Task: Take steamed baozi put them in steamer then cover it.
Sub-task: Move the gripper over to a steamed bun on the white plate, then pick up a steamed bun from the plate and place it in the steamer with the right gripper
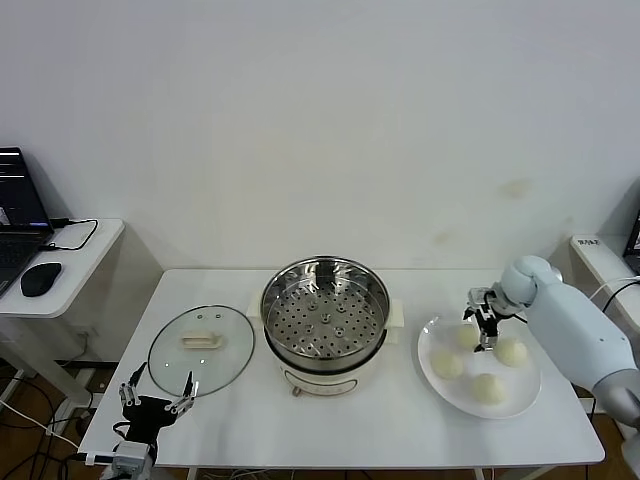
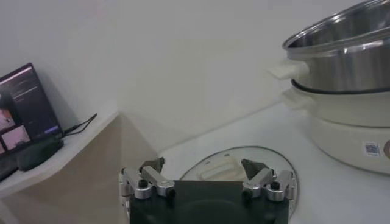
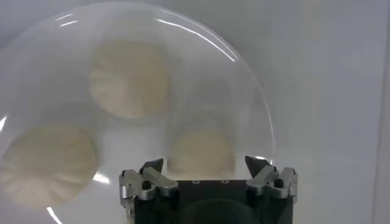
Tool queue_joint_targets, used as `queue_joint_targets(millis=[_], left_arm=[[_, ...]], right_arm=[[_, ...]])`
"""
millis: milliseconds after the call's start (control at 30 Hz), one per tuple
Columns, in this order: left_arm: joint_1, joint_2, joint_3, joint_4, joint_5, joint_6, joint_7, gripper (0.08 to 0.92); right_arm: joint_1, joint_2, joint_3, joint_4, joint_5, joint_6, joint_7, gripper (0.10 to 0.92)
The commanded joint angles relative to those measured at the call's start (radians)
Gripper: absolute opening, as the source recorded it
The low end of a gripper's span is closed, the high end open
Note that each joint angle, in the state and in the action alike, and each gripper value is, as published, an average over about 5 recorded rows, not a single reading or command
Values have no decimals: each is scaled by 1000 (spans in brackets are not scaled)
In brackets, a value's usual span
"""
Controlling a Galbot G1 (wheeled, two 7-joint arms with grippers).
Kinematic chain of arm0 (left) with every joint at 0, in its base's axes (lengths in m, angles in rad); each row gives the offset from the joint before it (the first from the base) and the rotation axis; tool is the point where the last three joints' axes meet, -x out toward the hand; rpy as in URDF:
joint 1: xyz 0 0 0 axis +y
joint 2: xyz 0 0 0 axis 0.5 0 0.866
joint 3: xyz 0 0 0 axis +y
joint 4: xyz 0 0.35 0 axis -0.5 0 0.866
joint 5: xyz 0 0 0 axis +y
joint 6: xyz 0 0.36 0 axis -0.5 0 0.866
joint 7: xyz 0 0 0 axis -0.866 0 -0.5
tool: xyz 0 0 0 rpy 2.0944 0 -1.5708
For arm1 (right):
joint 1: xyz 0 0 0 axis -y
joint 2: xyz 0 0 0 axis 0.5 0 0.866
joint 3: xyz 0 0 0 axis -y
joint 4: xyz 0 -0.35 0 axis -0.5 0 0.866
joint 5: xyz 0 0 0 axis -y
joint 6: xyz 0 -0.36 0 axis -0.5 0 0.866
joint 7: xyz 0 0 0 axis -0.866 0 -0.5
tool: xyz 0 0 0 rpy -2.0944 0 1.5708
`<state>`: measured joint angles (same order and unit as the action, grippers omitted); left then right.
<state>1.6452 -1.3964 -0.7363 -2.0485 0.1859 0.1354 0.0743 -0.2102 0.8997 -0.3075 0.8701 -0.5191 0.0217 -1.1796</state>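
Hovering wide-jawed over the plate (image 1: 432, 372) at the steamer's (image 1: 325, 320) three o'clock, your right gripper (image 1: 485, 325) had moved none of four baozi (image 1: 447, 364); the lid (image 1: 201, 343) lay at nine o'clock, the left gripper (image 1: 157, 392) spread nearby.

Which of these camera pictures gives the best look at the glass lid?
The head view: the glass lid lies whole and flat on the table, left of the steamer. The left wrist view shows only part of it behind the open left gripper. The right wrist view shows none of it.
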Motion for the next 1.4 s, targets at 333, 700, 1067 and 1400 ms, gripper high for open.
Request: queue_joint_targets(millis=[333, 700, 1067, 1400], left_arm=[[0, -2, 4, 10, 2, -1, -2, 823], [-6, -2, 10, 9, 4, -1, -3, 823], [-2, 1, 9, -14, 15, 3, -2, 823], [-4, 12, -4, -47, 6, 0, -11, 823]], right_arm=[[1, 6, 10, -29, 10, 3, 15, 629], [105, -66, -54, 65, 164, -40, -27, 585], [462, -70, -319, 242, 425, -122, -89, 585], [636, 152, -465, 140, 496, -113, -109, 593]])
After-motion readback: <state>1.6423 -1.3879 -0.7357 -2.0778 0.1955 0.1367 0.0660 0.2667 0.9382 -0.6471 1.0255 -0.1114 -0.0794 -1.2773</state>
